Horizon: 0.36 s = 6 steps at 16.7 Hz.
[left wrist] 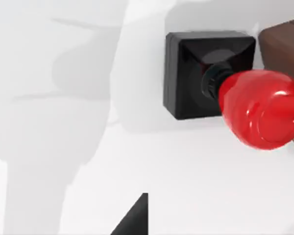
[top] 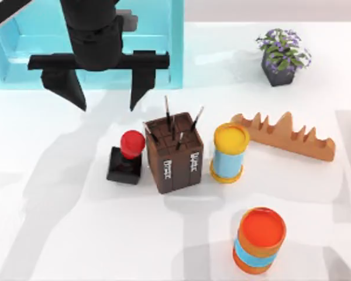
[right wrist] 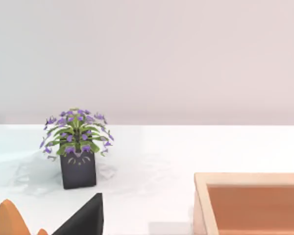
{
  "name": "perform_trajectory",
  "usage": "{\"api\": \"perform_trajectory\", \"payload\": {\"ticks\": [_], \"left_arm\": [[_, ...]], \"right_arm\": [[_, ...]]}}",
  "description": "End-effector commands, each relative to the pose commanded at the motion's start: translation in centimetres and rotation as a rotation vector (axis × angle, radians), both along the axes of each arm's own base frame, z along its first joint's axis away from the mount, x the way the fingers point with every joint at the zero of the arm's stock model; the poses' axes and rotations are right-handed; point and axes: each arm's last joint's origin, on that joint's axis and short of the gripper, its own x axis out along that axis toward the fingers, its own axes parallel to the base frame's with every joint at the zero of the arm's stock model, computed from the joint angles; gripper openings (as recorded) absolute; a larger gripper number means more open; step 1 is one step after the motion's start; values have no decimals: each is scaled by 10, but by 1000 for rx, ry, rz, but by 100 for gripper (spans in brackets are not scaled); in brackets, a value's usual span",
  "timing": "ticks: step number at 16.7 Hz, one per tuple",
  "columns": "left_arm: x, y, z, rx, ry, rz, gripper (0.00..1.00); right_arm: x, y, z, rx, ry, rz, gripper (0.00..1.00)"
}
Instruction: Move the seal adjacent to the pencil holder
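Note:
The seal (top: 126, 156), a red round knob on a black square base, stands on the white table just left of the pencil holder (top: 176, 153). A narrow gap separates them. The pencil holder is a dark brown block with thin pencils rising from its top. My left gripper (top: 107, 105) hangs open above and behind the seal, holding nothing. The left wrist view looks down on the seal (left wrist: 210, 78), with an edge of the pencil holder (left wrist: 284, 44) beside it. My right arm is parked, its wrist camera facing the back of the table.
A yellow-topped blue cylinder (top: 229, 152) stands right of the holder, a jagged tan rack (top: 286, 137) behind it. An orange cylinder (top: 258, 240) is at the front right. A potted plant (top: 282, 55) and a blue bin (top: 175, 47) sit at the back. A wooden box (right wrist: 250, 196) appears in the right wrist view.

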Motion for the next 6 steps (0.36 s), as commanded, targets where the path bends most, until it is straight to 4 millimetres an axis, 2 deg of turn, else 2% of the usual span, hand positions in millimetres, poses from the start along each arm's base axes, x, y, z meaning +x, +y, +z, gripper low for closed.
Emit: {"api": "perform_trajectory", "payload": {"ticks": [6], "left_arm": [[0,0,0,0,0,0,100]], "right_arm": [[0,0,0,0,0,0,100]]}}
